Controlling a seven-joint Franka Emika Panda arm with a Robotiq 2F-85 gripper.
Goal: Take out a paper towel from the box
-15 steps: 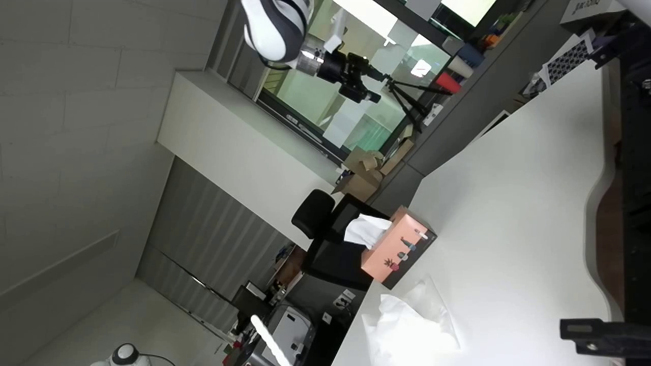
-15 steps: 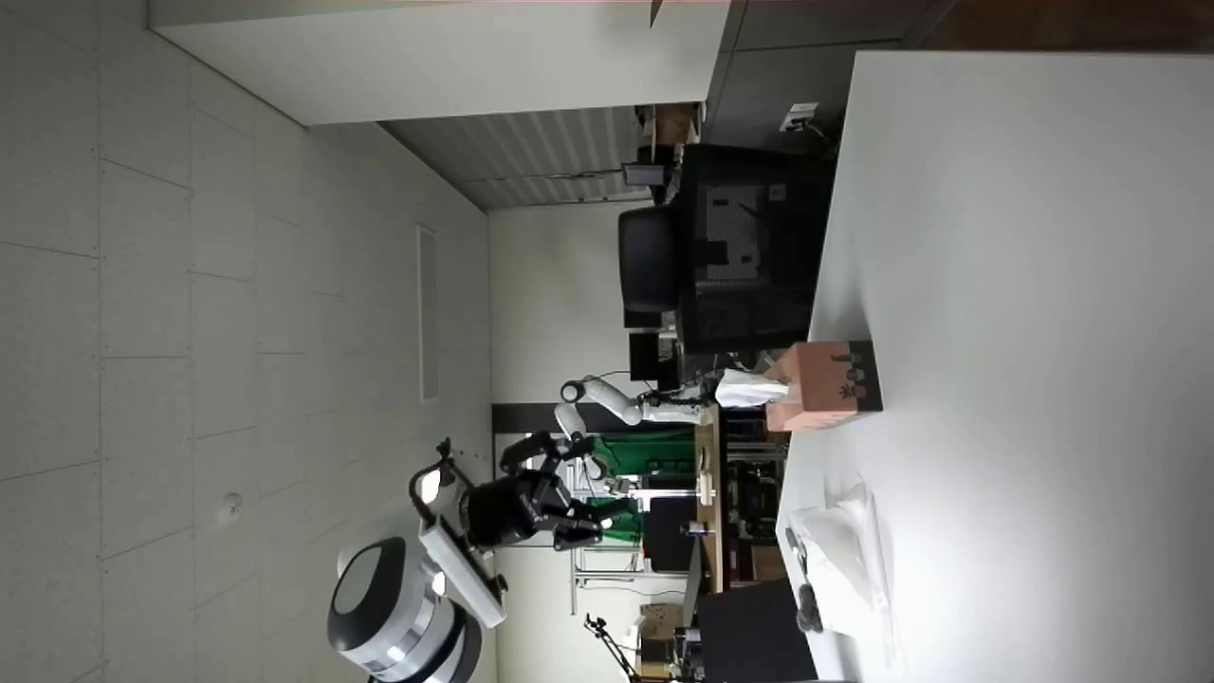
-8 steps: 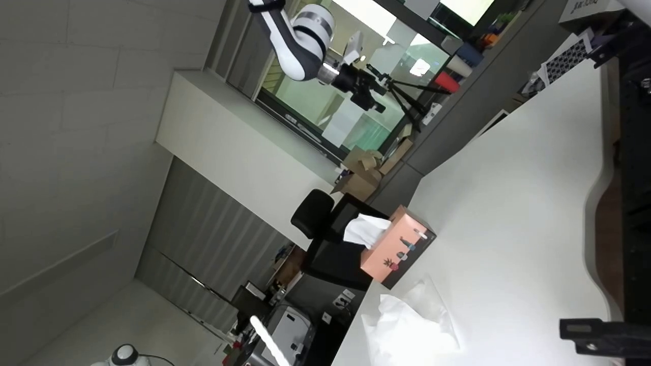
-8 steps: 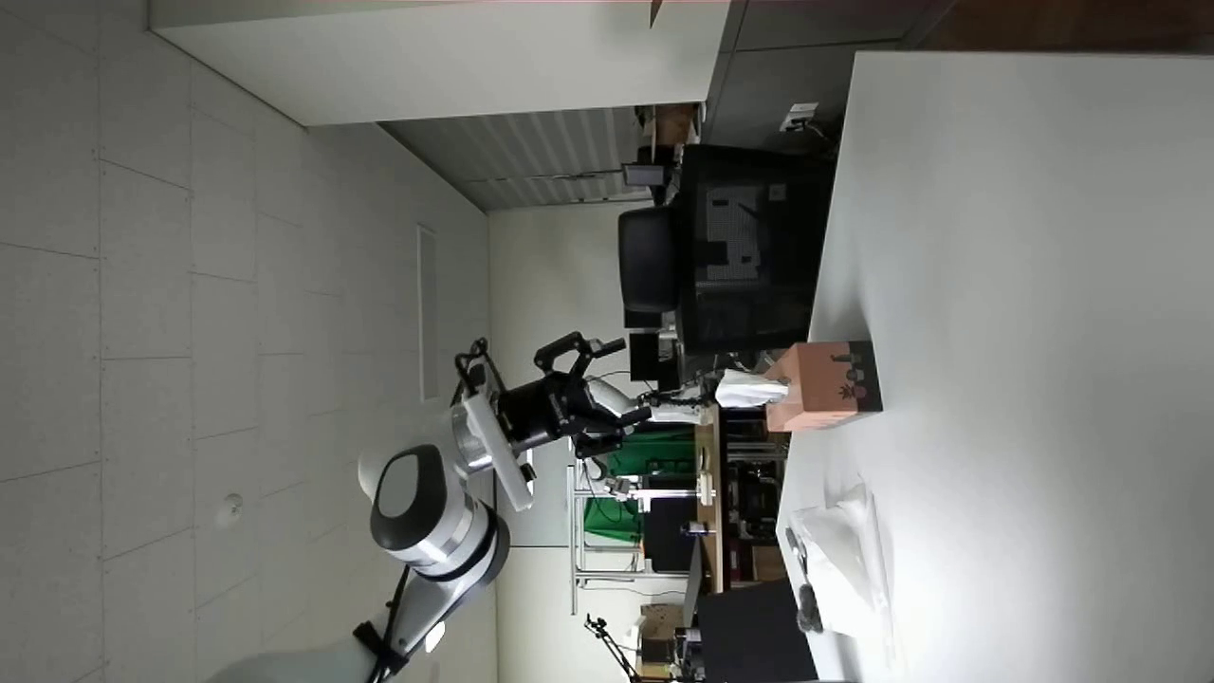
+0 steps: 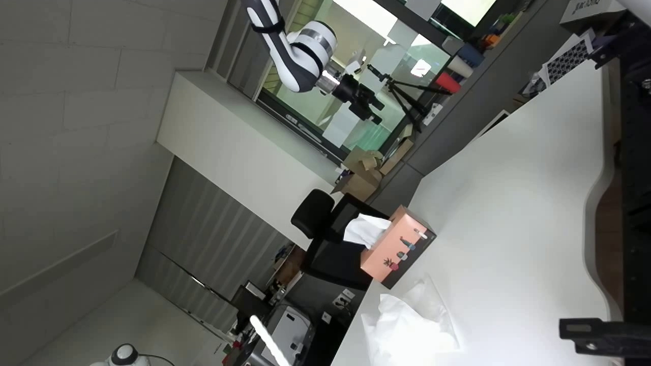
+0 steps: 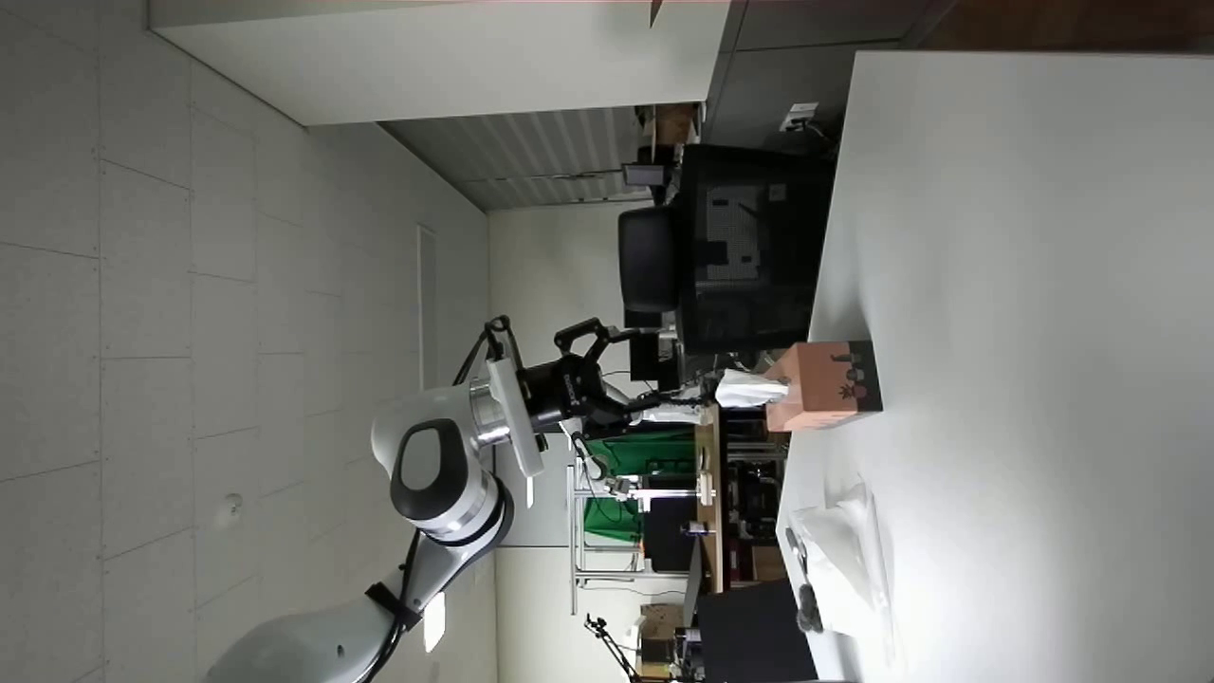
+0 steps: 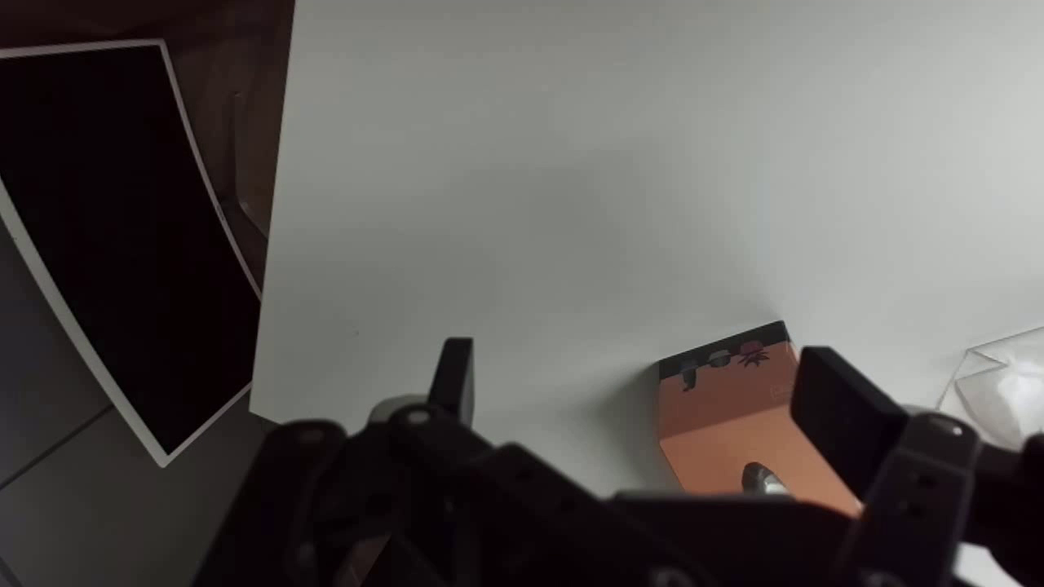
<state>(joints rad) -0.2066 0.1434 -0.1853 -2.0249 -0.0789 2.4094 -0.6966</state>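
The salmon-pink box (image 5: 398, 248) stands on the white table near its edge; it also shows in an exterior view (image 6: 823, 384). A white paper towel (image 5: 366, 230) sticks out of its slot, also visible in an exterior view (image 6: 749, 389). My gripper (image 6: 647, 370) is open and empty, held in the air above the table and apart from the towel; it also shows in an exterior view (image 5: 377, 112). In the wrist view, the box (image 7: 722, 416) lies beyond the open fingers (image 7: 639, 355), nearer the right finger. The gripper hides most of the slot and towel there.
A crumpled white sheet or bag (image 5: 412, 325) lies on the table (image 5: 513, 203) beside the box, also seen in an exterior view (image 6: 839, 569). A black chair (image 6: 749, 251) stands past the table edge. A dark, white-rimmed panel (image 7: 114, 228) shows beyond the table in the wrist view.
The arm has swung across and turned, bringing my gripper nearer to the box and towel, with its fingers open. The box, the towel and the white sheet or bag have not moved.
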